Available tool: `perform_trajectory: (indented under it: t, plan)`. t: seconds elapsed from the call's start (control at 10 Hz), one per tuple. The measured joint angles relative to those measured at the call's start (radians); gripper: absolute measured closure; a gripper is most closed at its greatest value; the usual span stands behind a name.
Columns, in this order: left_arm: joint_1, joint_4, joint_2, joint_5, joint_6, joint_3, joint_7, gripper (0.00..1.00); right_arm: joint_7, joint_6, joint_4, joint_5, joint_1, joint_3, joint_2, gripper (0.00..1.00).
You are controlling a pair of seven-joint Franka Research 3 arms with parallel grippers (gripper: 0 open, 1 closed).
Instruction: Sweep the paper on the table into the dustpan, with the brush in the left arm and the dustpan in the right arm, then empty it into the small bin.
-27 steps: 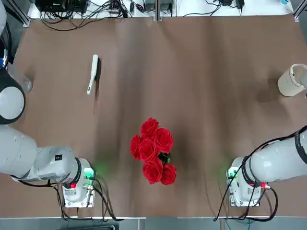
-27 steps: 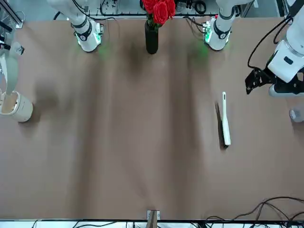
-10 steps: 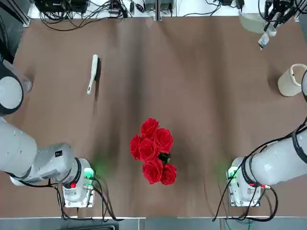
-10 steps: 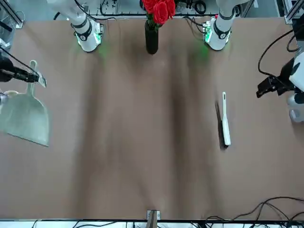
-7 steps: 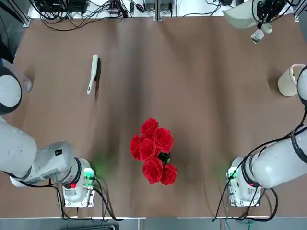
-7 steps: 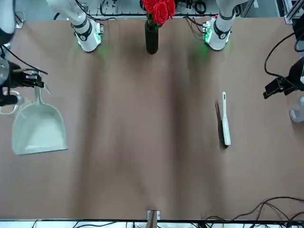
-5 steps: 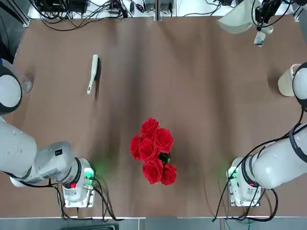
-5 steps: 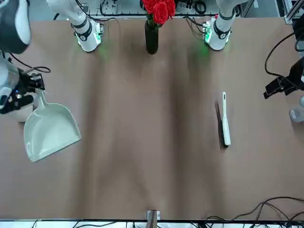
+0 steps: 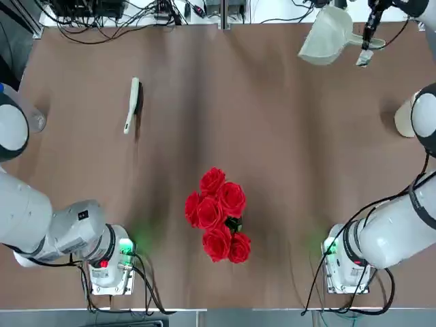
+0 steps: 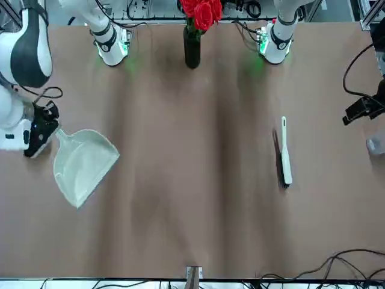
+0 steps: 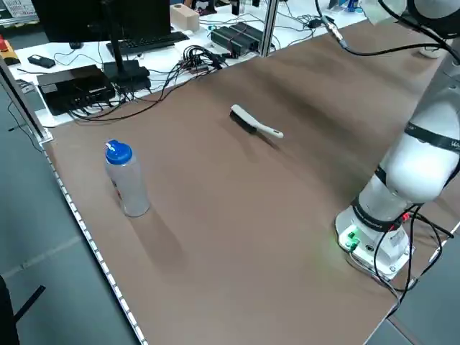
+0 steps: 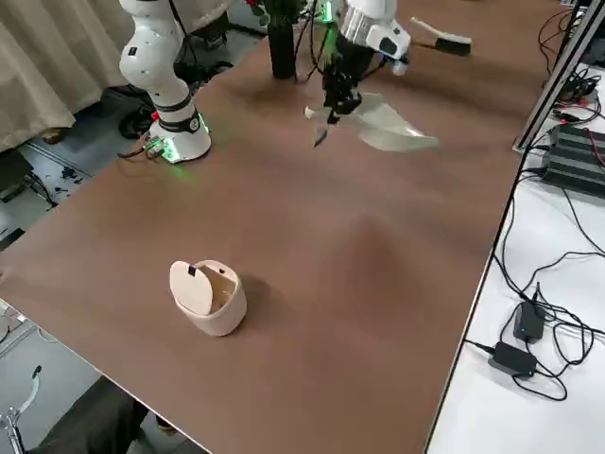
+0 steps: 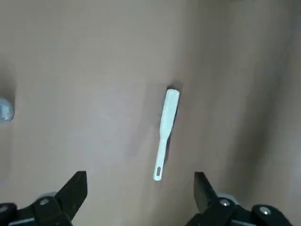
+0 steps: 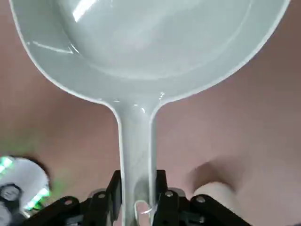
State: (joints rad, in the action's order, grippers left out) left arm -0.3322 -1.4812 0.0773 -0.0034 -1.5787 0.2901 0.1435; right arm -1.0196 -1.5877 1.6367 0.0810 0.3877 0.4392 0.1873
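The pale grey-green dustpan (image 9: 325, 37) hangs tilted above the table's far right part, its handle (image 14: 136, 155) clamped in my shut right gripper (image 14: 137, 190). In the front view the dustpan (image 10: 84, 162) juts out from the right gripper (image 10: 42, 135). The cream brush (image 9: 132, 103) lies loose on the brown table (image 9: 272, 170) at the far left. My left gripper (image 13: 138, 193) hovers well above the brush (image 13: 164, 132), its fingers (image 13: 75, 190) wide apart and empty. The small bin (image 12: 208, 298) stands at the table's right edge. The paper does not show in any view.
A dark vase of red roses (image 9: 218, 214) stands at the near middle, between the two arm bases. A clear bottle with a blue cap (image 11: 126, 180) stands near the left edge. Cables and boxes (image 11: 108, 79) lie beyond the far edge.
My right arm has swung the dustpan away from the bin and inward over the table, turning its scoop. The left gripper has drifted slightly outward. The brush has stayed put.
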Motion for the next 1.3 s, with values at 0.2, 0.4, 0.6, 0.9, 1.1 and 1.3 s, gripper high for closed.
perform_trajectory:
  t: [0.2,0.4,0.6,0.9,1.1,1.3]
  plan:
    - [-0.017,0.001,0.000,0.000,0.000,-0.002,-0.042,0.00,-0.178,-0.079,0.063,0.000,-0.007,0.000,0.001,0.67]
    - [-0.017,0.001,0.000,0.000,0.000,-0.002,-0.094,0.00,-0.327,-0.171,0.119,0.000,0.002,-0.004,0.001,0.67]
    - [-0.017,0.001,0.000,0.000,0.000,-0.002,-0.119,0.00,-0.439,-0.290,0.193,0.000,0.013,-0.008,0.002,0.67]
    - [-0.017,0.001,0.005,0.000,0.000,-0.002,-0.121,0.00,-0.519,-0.484,0.333,0.054,0.025,-0.009,0.003,0.67]
    - [-0.017,0.006,0.006,0.000,-0.004,-0.002,-0.136,0.00,-0.611,-0.584,0.400,0.084,0.026,-0.009,0.003,0.67]
    - [-0.010,0.028,0.006,0.000,-0.006,-0.001,-0.152,0.00,-0.682,-0.680,0.459,0.085,0.020,-0.005,0.003,0.67]
